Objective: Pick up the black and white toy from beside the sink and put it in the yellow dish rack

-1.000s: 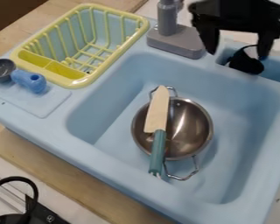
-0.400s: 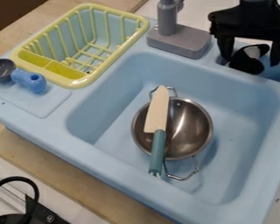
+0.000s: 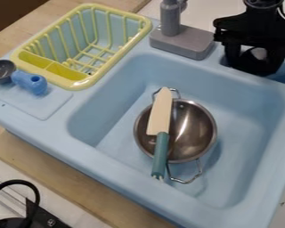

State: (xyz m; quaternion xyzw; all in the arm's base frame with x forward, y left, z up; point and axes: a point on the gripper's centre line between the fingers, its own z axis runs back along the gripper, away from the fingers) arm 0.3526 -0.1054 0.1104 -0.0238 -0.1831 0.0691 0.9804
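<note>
The black gripper (image 3: pixel 255 60) is at the upper right, low over the small compartment behind the sink basin. It is at a black object with a pale patch (image 3: pixel 259 53), and the two dark shapes overlap, so contact is unclear. In the blue basin stands a metal bowl (image 3: pixel 195 129) with wire handles. A toy knife with a cream blade (image 3: pixel 161 111) and a teal handle (image 3: pixel 160 156) lies across the bowl's left side, its handle end extending past the near rim.
A grey faucet base (image 3: pixel 181 42) stands left of the gripper. The yellow dish rack (image 3: pixel 79 83) is at the upper left. Beside it are a dark round cup (image 3: pixel 2 71) and a blue piece (image 3: pixel 30 83). A black cable (image 3: pixel 34 196) curves at the lower left.
The gripper has moved right and down from above the compartment's left side to the black object. The bowl and knife have stayed put.
</note>
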